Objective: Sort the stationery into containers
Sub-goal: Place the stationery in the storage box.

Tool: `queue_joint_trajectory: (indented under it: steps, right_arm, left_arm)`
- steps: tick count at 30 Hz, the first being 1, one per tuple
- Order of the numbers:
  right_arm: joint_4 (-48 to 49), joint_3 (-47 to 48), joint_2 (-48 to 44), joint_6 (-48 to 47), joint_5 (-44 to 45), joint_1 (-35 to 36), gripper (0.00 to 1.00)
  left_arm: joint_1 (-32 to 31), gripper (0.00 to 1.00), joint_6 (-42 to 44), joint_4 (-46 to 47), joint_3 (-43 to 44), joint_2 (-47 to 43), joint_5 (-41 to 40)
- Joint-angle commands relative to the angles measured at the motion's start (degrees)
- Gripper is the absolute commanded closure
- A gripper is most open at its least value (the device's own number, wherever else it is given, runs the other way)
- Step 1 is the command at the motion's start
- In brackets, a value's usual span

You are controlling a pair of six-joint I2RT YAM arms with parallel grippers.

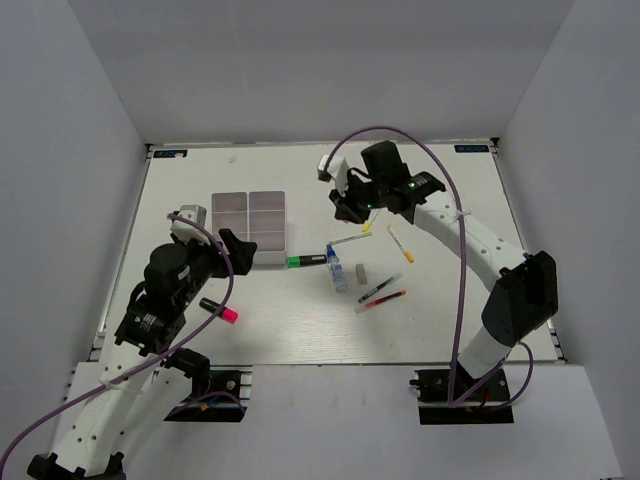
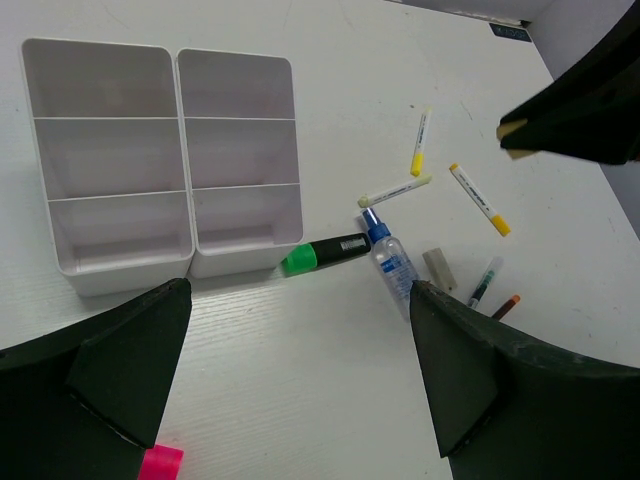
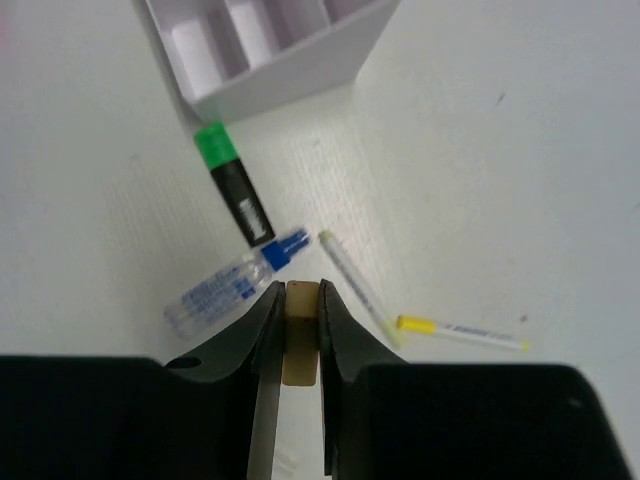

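My right gripper [image 3: 300,290] is shut on a small beige eraser [image 3: 300,340] and holds it above the table, over the blue-capped clear tube [image 3: 232,288]; it also shows in the top view [image 1: 350,207]. The white divided tray [image 1: 250,262] lies left of it, its compartments empty [image 2: 178,160]. The green highlighter [image 2: 325,253] lies at the tray's near right corner. My left gripper [image 2: 300,380] is open and empty, near the tray's front. The black marker with the pink cap [image 1: 220,311] lies beside it. Thin white pens [image 2: 480,200] lie scattered to the right.
A second eraser [image 2: 438,268] lies right of the tube [image 2: 392,260]. Green-ended [image 1: 380,285] and red-ended [image 1: 385,299] pens lie nearer the front. Two yellow-ended pens [image 1: 400,243] lie under the right arm. White walls enclose the table on three sides.
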Motion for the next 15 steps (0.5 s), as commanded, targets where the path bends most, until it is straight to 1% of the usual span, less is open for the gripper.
queue_joint_trajectory:
  steps: [1,4,9,12,13,15]
  right_arm:
    - [2.21,6.35,2.19,-3.74,-3.45,1.27,1.00]
    - [3.44,10.31,5.88,-6.38,-4.42,2.15,1.00]
    - [4.68,15.67,12.73,-11.65,-8.54,3.64,1.00]
    - [3.10,21.73,17.82,-13.32,-9.87,4.78,1.00]
    - [2.14,26.10,20.36,-14.20,-10.05,4.88,1.00]
    - [1.51,28.50,23.71,-15.52,-9.96,5.40,1.00]
  left_arm:
    - [0.38,0.00,0.80,0.26,-0.26,-0.39,0.71]
    - [0.38,0.00,0.80,0.26,-0.26,-0.39,0.71]
    - [0.38,0.00,0.80,0.26,-0.26,-0.39,0.18]
    - [0.38,0.00,0.80,0.26,-0.26,-0.92,0.18]
    - [0.38,0.00,0.80,0.26,-0.26,-1.53,0.18]
    - [0.38,0.00,0.80,0.26,-0.26,-1.53,-0.34]
